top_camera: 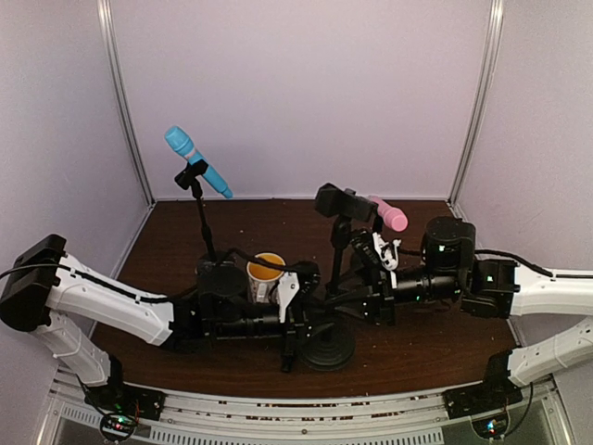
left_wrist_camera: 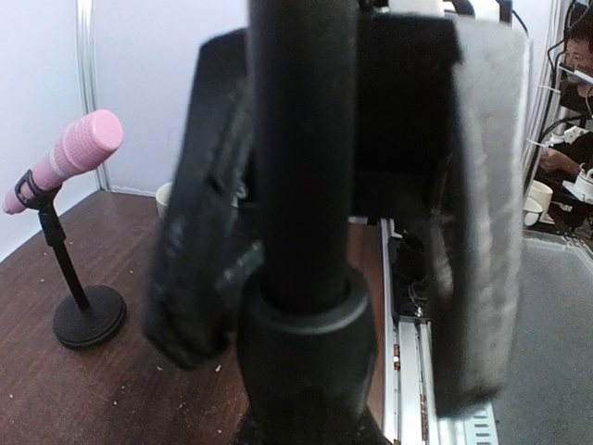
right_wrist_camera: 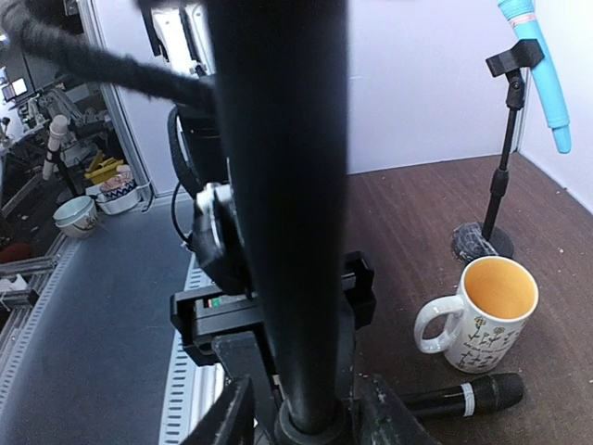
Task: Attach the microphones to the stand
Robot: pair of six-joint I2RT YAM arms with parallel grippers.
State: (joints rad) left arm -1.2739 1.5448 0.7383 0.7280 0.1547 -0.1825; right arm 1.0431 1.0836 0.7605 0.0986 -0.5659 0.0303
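Observation:
The light blue microphone (top_camera: 197,162) sits clipped in the back-left stand and also shows in the right wrist view (right_wrist_camera: 537,65). The pink microphone (top_camera: 390,215) sits clipped in another stand; it also shows in the left wrist view (left_wrist_camera: 69,158). The black microphone (right_wrist_camera: 463,397) lies on the table beside the mug. The third stand (top_camera: 331,345) is in the middle, and its top clip (top_camera: 338,202) is empty. My left gripper (top_camera: 295,324) (left_wrist_camera: 324,366) is shut on its pole (left_wrist_camera: 301,158), low by the collar. My right gripper (top_camera: 357,297) (right_wrist_camera: 306,413) is open around the same pole (right_wrist_camera: 278,185).
A white mug (top_camera: 266,275) with a yellow inside stands just left of the middle stand and also shows in the right wrist view (right_wrist_camera: 486,320). The pink microphone's stand base (left_wrist_camera: 88,315) rests on the brown table. White walls close in the back and sides. A metal rail (top_camera: 296,413) runs along the near edge.

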